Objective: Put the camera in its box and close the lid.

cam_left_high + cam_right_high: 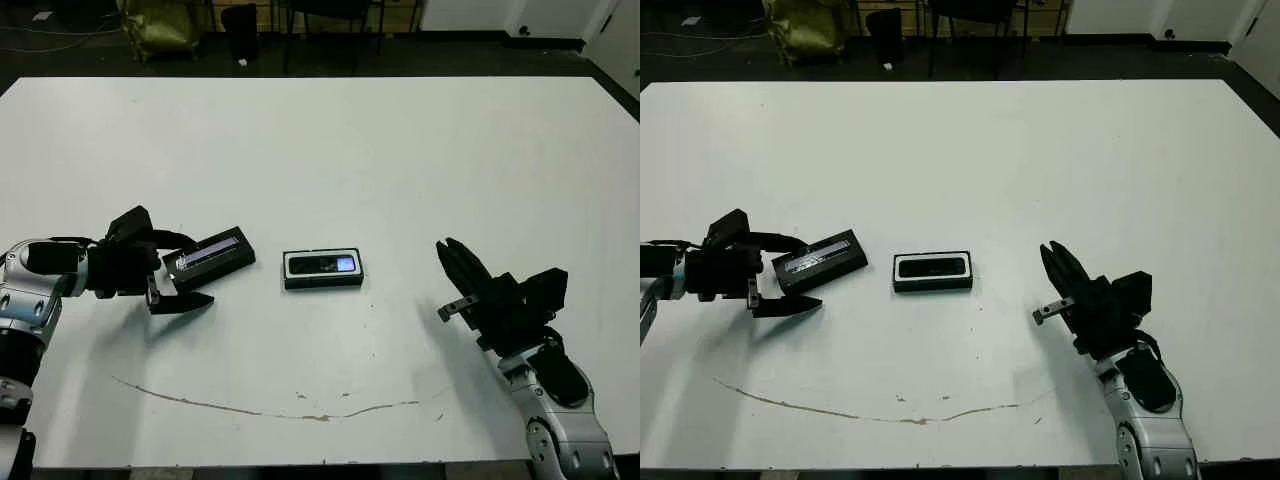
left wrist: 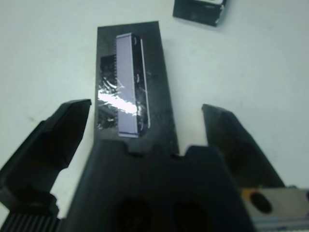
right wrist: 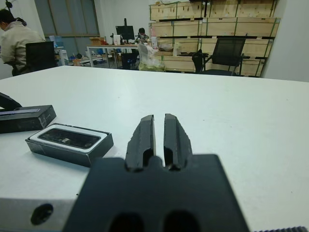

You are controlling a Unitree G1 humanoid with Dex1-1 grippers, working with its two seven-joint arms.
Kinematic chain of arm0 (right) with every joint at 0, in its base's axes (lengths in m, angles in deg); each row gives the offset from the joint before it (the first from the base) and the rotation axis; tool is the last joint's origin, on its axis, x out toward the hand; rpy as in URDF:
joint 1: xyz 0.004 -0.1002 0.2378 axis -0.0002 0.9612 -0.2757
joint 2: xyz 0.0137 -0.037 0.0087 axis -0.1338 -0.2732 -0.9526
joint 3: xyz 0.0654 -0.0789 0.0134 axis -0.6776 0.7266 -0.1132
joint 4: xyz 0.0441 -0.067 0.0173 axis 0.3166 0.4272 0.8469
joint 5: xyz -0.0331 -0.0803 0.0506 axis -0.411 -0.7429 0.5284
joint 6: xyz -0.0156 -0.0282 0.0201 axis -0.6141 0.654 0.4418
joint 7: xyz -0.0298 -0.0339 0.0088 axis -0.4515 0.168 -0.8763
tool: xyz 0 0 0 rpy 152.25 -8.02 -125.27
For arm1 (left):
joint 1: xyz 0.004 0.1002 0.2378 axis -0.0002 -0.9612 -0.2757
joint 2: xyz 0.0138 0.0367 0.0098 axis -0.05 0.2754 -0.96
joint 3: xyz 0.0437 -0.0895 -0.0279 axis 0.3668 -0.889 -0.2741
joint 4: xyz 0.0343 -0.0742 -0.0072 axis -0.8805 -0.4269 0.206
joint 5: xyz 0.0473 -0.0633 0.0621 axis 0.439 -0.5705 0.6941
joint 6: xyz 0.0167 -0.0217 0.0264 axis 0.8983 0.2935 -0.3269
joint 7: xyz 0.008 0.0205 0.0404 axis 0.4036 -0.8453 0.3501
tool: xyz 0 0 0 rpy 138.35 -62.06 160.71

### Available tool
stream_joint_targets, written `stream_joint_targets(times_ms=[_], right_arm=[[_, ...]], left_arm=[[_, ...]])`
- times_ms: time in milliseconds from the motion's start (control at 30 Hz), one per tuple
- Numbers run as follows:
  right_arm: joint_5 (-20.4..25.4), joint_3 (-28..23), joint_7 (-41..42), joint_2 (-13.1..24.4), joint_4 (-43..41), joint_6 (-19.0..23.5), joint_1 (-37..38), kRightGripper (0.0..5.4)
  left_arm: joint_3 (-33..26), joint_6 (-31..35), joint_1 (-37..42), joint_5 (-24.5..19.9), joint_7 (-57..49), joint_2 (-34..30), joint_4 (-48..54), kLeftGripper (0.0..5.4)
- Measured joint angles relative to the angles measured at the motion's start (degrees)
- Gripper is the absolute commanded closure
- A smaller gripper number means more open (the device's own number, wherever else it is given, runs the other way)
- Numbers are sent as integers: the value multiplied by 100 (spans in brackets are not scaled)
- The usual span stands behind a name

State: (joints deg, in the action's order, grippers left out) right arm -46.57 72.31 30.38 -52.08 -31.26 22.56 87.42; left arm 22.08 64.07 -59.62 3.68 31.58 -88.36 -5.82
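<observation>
The white table [image 1: 400, 150] carried little besides the task's things: a thin brown scuff line [image 1: 250, 408] curved along its near edge, and beyond its far edge stood chairs and dark floor. In the right wrist view, wooden crates, desks and seated people showed far behind the table. Nothing lay between the box and the right arm.

The left gripper [image 1: 185, 282] sat low at the table's left, its two fingers spread wide — one on each side of the near end of the lid [image 1: 212, 256]. The lid lay flat on the table, its silvery stripe up, angled away to the far right. Whether the fingers actually touched the lid's sides could not be told.

The right gripper [image 3: 159, 137] hovered at the near right, well apart from everything, its fingers brought nearly together with only a slim slit between them, holding nothing.

The box [image 1: 322, 269] rested near the table's middle, just right of the lid and apart from it. The camera [image 1: 322, 265] lay inside it, glossy face up, the white lining showing around it.

The left arm was cut off by the picture's left edge.
</observation>
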Motion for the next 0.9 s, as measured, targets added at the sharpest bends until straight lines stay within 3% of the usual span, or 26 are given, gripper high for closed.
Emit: stream_joint_targets(times_ms=[900], right_arm=[[-2,2,-3,10,-30,1,28,540]], left_arm=[[14,-400,194,14,-301,38,-625,2]])
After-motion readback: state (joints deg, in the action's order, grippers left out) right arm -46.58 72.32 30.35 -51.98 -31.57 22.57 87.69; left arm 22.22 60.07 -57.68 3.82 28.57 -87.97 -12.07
